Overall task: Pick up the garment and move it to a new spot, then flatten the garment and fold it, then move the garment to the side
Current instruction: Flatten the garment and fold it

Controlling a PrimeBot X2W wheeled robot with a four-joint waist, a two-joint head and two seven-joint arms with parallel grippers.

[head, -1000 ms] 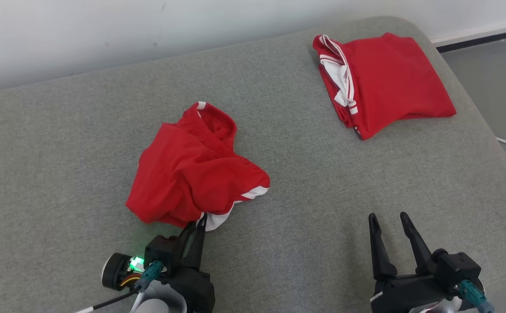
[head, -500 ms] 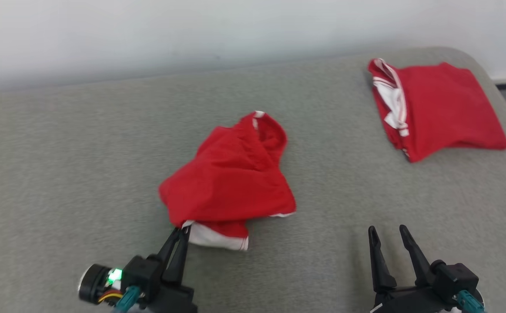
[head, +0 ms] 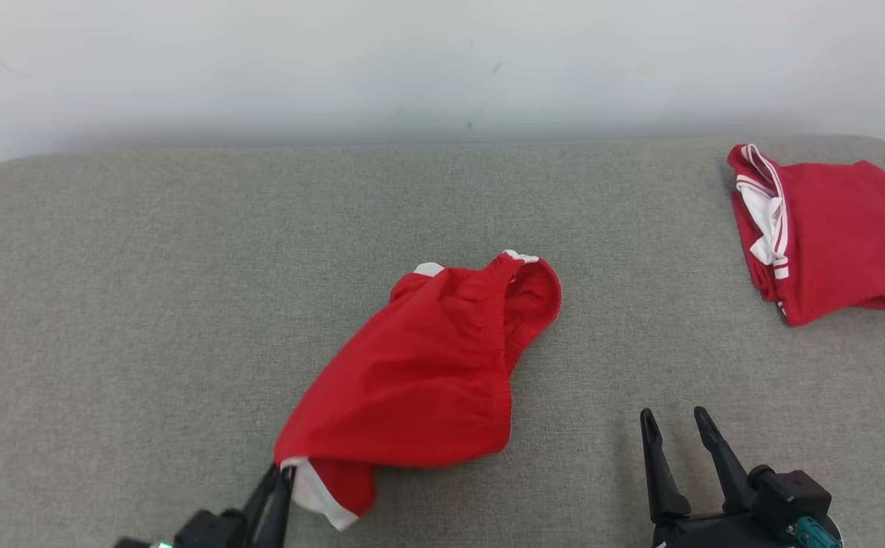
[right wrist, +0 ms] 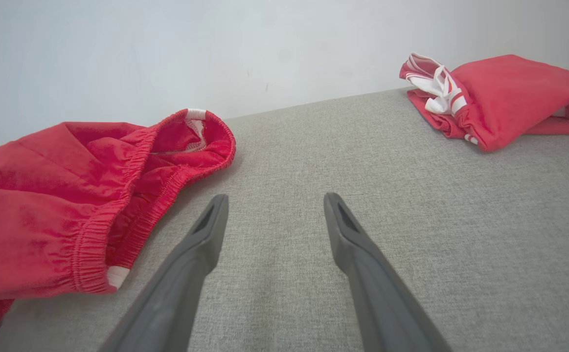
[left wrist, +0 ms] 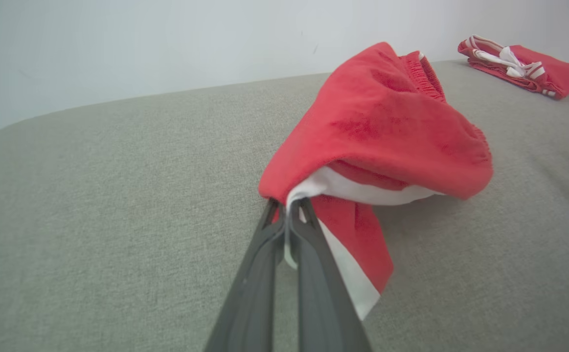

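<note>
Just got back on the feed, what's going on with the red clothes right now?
The left gripper is shut on the white-trimmed hem of the crumpled red shorts, holding that corner up off the grey padded surface while the rest lies in a heap. The right gripper is open and empty, over bare surface beside the shorts. A second red garment lies folded at the far right.

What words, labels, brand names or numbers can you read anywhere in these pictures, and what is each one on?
There is no readable text in any of the views.
The crumpled red garment has plain white trim, with no print or tag showing.
The folded red garment has white stripes and a white cord, but no lettering.
The grey cushion and the white wall are blank.
</note>
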